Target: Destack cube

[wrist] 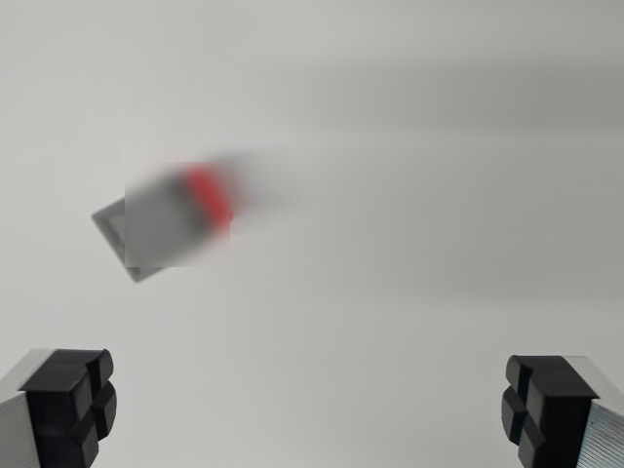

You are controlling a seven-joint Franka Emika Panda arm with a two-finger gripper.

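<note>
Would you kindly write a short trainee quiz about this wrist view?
1. True or false: the gripper is shut on a cube.
2. The stack lies toward which side of the wrist view? A) left B) right
3. What colour shows at the stack's side?

Key: 1. False, the fingers stand wide apart with nothing between them. 2. A. 3. Red, on a blurred grey cube.

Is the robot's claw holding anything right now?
No. The gripper is open and empty; the blurred grey and red cubes sit together on the white surface.
</note>
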